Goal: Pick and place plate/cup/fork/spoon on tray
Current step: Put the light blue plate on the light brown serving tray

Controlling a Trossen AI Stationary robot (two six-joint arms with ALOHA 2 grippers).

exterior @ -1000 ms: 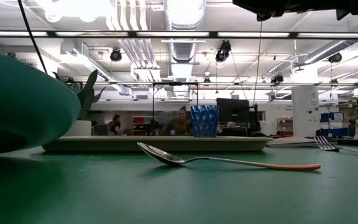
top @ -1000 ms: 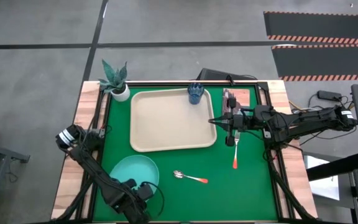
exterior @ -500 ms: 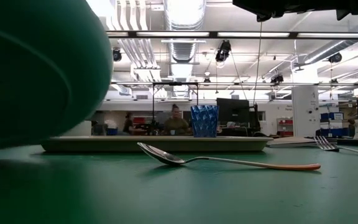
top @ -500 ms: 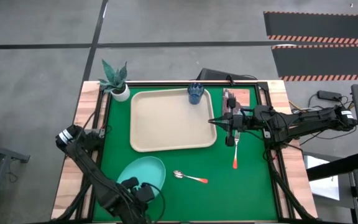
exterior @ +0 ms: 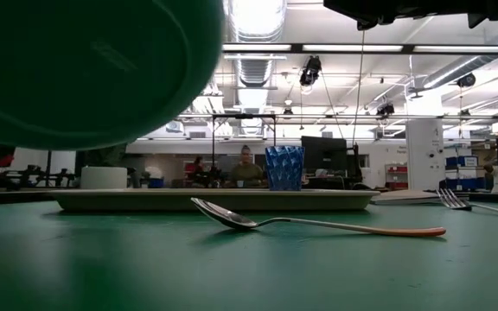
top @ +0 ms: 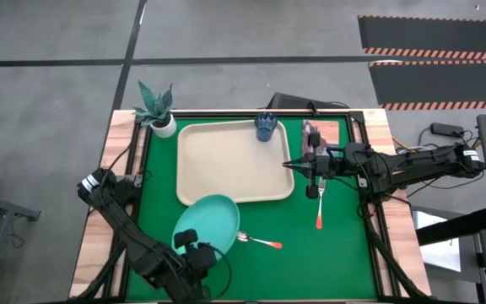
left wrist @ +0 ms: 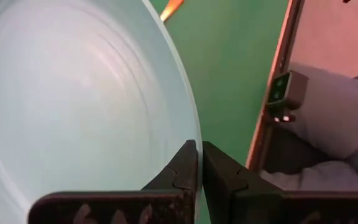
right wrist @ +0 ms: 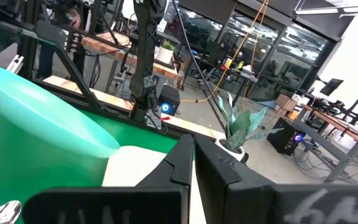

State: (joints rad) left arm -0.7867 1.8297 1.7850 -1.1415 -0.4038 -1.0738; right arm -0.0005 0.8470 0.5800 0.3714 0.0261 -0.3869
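My left gripper (top: 196, 247) is shut on the turquoise plate (top: 207, 221), which is in the air over the green mat; its far edge reaches the beige tray's (top: 226, 165) near rim. In the low view the plate's underside (exterior: 85, 69) fills the upper left. The blue cup (top: 265, 127) stands in the tray's far right corner. The spoon (top: 258, 241) and the fork (top: 319, 207) lie flat on the mat. My right gripper (top: 290, 165) is shut and empty, hovering at the tray's right rim. My left gripper pinches the plate's rim (left wrist: 191, 138) at its near edge between the two fingers (left wrist: 182, 168). The fingers come from the table's near side. The plate is lifted clear of the mat and tilted, reaching away from the fingers toward the tray.
A white pot with a green plant (top: 159, 110) stands at the table's far left corner. A small pink and grey object (top: 315, 135) lies right of the tray. The spoon's bowl (top: 241, 236) lies just right of the plate. A black frame (top: 369, 135) edges the mat.
My left gripper has lifted the plate clear of the mat and carried it up, toward the table's right edge and far toward the tray. In the low view the plate has risen from table level to the top of the picture. The right arm has kept still.
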